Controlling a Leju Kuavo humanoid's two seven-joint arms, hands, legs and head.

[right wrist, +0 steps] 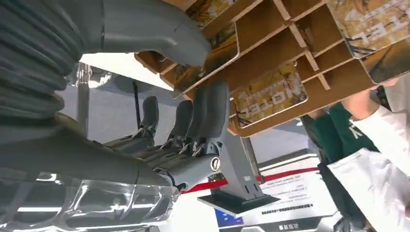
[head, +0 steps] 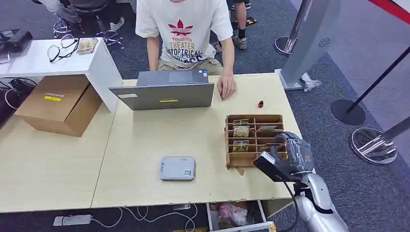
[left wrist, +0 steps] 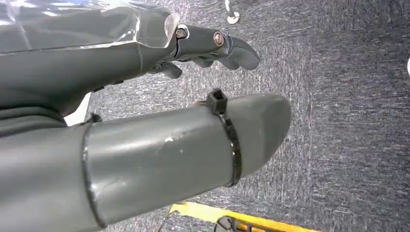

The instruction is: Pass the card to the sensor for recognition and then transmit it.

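the right hand (head: 289, 153) is hovering at the near right corner of the wooden card rack (head: 253, 139), which is sitting on the right part of the light wooden surface (head: 145, 140). in the right wrist view its thumb (right wrist: 159, 29) is lying against a card (right wrist: 212, 48) standing in an outer slot while the dark fingers (right wrist: 203, 121) are stretching straight beside the rack's edge (whether the card is actually pinched, i cannot tell). more cards (head: 241, 131) are standing upright in the other compartments. the grey sensor pad (head: 177, 167) is lying flat to the left of the rack, apart from it. the left hand (left wrist: 212, 46) is hanging over grey carpet, fingers loosely apart and holding nothing. a person (head: 183, 34) is sitting behind an open laptop (head: 164, 90), one hand (head: 226, 88) resting on the surface.
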